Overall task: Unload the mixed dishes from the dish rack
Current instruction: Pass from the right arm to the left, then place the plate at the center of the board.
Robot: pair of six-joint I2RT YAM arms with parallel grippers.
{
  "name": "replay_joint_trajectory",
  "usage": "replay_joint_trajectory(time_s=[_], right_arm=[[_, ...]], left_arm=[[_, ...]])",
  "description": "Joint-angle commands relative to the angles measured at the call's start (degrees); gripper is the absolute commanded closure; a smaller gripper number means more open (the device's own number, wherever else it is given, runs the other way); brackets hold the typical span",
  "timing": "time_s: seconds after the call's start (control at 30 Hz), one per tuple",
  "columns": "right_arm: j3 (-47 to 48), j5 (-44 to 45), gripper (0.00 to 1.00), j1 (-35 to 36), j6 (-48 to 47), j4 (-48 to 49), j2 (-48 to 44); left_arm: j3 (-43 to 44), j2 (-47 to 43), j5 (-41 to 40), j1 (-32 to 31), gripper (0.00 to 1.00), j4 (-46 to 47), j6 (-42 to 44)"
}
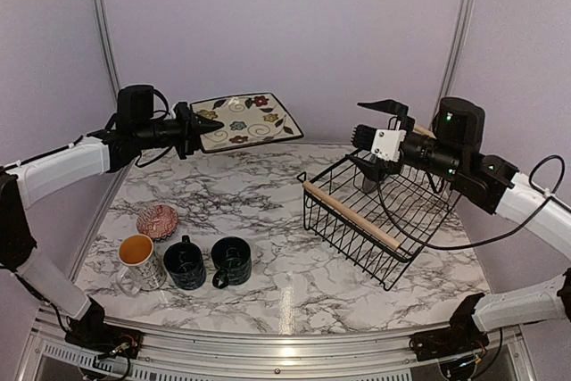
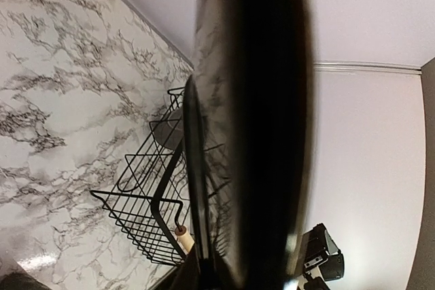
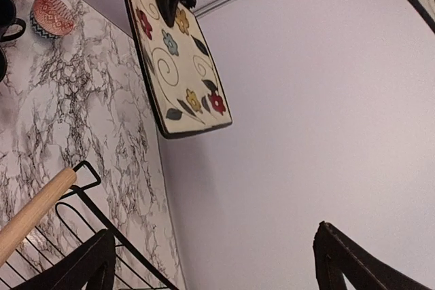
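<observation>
Top view: left gripper [image 1: 198, 128] clamped on rim of square floral plate [image 1: 245, 120], plate in air, not yet down. White mug [image 1: 138, 258], dark mug [image 1: 185, 263], second dark mug [image 1: 232, 260] and red bowl [image 1: 158, 220] stand on table [image 1: 294, 283] below this hand. Dish rack [image 1: 375, 211] holds grey plate under right gripper [image 1: 373, 136], jaws apart.
Left wrist: plate edge-on, blurred, rack beyond.
Right wrist: fingers spread, nothing between.
Only plate left, I judge.
</observation>
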Motion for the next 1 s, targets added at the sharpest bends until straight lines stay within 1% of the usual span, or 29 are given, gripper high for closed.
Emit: replay_joint_trajectory(time_s=[0.0,0.2,0.27,0.37,0.47,0.6,0.8,0.97], right_arm=[[4.8,15.2,0.02,-3.0,25.9,4.0,4.9],[8.1,23.9,0.01,-6.9,52.4,-0.1,7.7],[9.3,26.2,0.01,-7.6,61.4,-3.6,8.0],[10.7,30.3,0.02,-8.0,70.5,-10.3,8.0],[9.7,27.8,0.01,-8.2,72.7,-12.8,6.4],[9.1,26.1,0.02,-8.1,73.1,-16.2,5.0],[10.6,28.5,0.02,-8.2,75.9,-20.2,3.1],[11.3,32.5,0.02,-8.1,76.8,-23.0,2.4]], left_arm=[[3.2,-9.6,-4.7,1.0,1.00,-2.7,16.7],[-0.2,-12.6,-14.4,0.9,1.00,-12.1,28.5],[-0.3,-12.1,-17.1,0.8,1.00,-15.3,31.4],[-0.4,-10.3,-21.1,0.8,1.00,-19.4,33.8],[-1.7,-8.2,-20.7,0.8,1.00,-17.9,34.4],[-1.8,-3.5,-18.8,0.9,1.00,-16.0,34.3],[1.6,4.4,-18.6,1.5,1.00,-15.0,35.4],[3.3,10.7,-14.4,2.8,1.00,-12.2,33.7]])
